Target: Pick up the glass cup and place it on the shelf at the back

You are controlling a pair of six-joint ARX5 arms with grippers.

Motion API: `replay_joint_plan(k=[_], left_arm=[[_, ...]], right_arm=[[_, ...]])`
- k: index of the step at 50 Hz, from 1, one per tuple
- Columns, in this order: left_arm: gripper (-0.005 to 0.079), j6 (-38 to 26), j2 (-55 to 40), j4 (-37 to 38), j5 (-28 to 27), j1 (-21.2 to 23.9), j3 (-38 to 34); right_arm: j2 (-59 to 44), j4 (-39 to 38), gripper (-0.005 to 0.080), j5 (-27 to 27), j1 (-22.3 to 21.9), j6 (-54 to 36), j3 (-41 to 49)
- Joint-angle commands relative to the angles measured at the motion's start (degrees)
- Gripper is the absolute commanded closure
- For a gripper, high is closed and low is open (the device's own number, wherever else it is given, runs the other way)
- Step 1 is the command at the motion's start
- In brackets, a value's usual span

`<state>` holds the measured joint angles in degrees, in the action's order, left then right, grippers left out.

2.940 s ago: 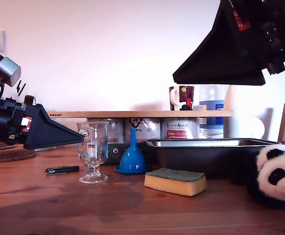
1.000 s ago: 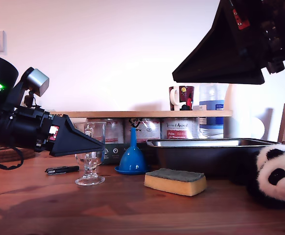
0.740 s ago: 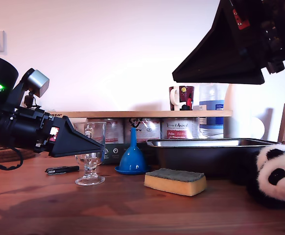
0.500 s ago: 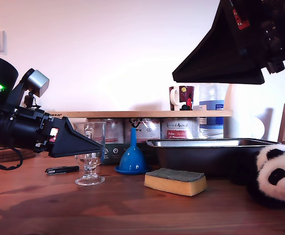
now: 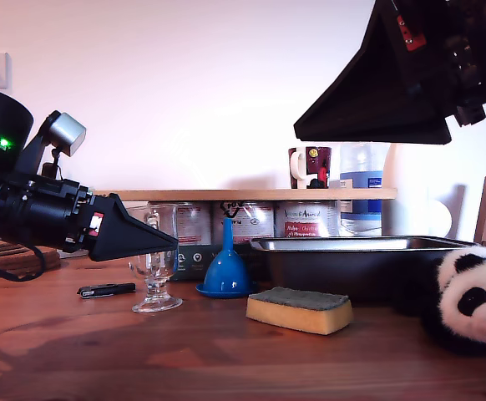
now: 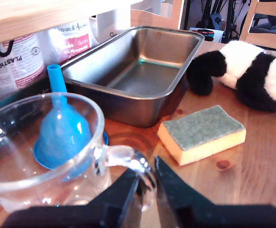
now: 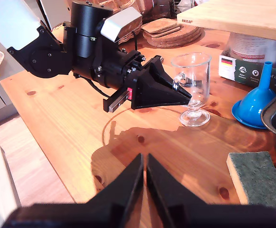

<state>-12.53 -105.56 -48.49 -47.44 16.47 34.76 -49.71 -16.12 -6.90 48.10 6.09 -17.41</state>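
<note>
Two black fingers of my first gripper (image 6: 146, 187) have pinched the handle of the clear stemmed glass cup (image 5: 157, 266) and tipped it slightly; its foot remains on the wooden table (image 5: 226, 359), below the light-wood shelf (image 5: 243, 194). My second gripper (image 7: 144, 183) hangs nearly closed, empty.

Exterior view is running bright, white wall (image 5: 184, 92) nearly blowing out; arm silhouettes are going pure black. Soft shadows are falling toward the camera on the wooden table (image 5: 184, 359). First wrist view: the glass cup (image 6: 43, 156) is sitting too close, blurring, with specular glints on the handle. Second wrist view is staying sharp, warm, hard shadows pooling under my first gripper (image 7: 188, 97).
</note>
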Motion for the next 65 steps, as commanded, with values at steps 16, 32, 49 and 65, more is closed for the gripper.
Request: replay_joint_plan(k=[16,32,49,65], left_arm=[[0.0766,-2.6,-0.8,0.5,2.0,2.4,-0.9],[0.0766,-6.1,1.1,3.5,5.4,4.3,-0.9],[0.0766,-9.2,3.3,6.3,9.3,6.3,-1.0],[0.0766,-10.4,4.1,7.1,10.7,7.7,-1.0]], right_arm=[[-0.3,1.0,0.0764,0.0,0.3,0.1,-0.1],[-0.3,1.0,0.0765,0.0,0.3,0.1,-0.1],[-0.3,1.1,0.0765,0.0,0.3,0.1,-0.1],[-0.3,1.2,0.0764,0.0,0.3,0.1,-0.1]])
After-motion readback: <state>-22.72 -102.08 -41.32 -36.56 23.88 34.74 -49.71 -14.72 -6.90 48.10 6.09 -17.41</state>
